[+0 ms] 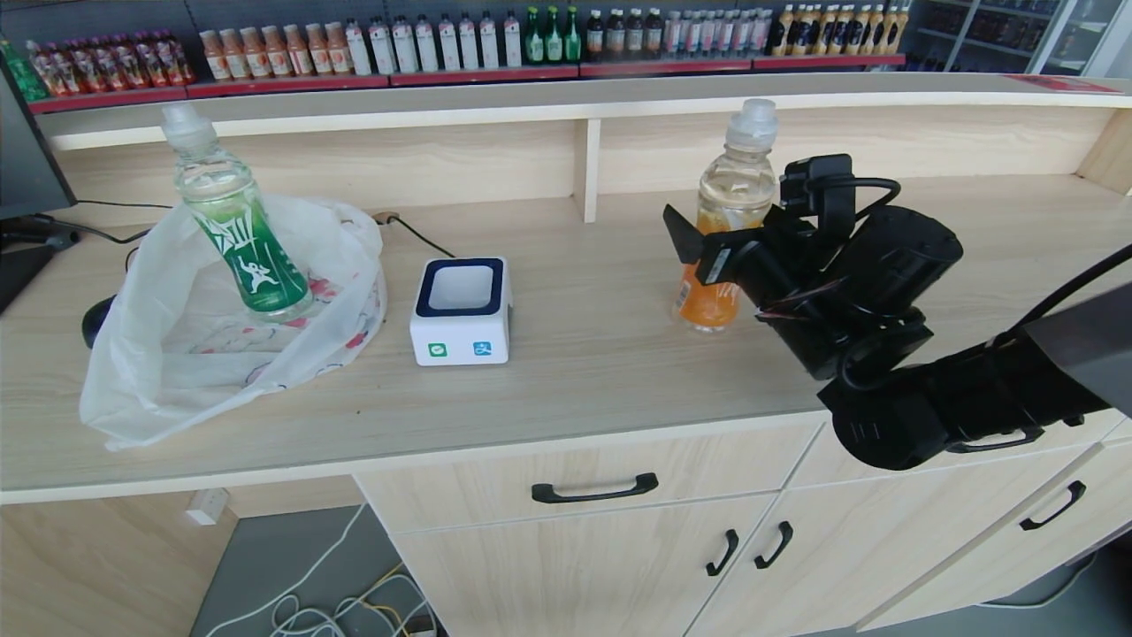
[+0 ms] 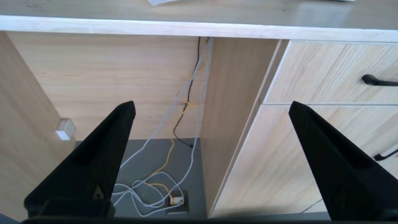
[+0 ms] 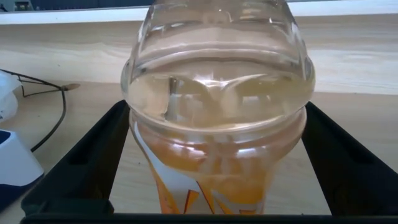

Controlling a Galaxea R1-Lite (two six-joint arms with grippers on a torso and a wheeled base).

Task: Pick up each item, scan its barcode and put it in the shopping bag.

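Note:
An orange drink bottle [image 1: 734, 203] stands upright on the wooden counter [image 1: 584, 372], right of the scanner. My right gripper [image 1: 721, 239] is open at its label height, one finger on each side. In the right wrist view the bottle [image 3: 217, 124] sits between the black fingers [image 3: 93, 168] of that gripper [image 3: 216, 109], with slim gaps lower down. A green-labelled bottle [image 1: 239, 230] stands inside the white shopping bag [image 1: 177, 354] at the left. The white scanner [image 1: 462, 310] sits mid-counter. My left gripper [image 2: 211, 109] hangs open below the counter edge with nothing between its fingers.
A raised back ledge with a divider [image 1: 586, 168] runs behind the counter. A black cable [image 1: 416, 232] lies behind the scanner, and a dark monitor [image 1: 26, 150] stands far left. Drawers and doors [image 1: 592, 488] sit under the counter. Loose cables [image 2: 161, 180] lie in the open bay.

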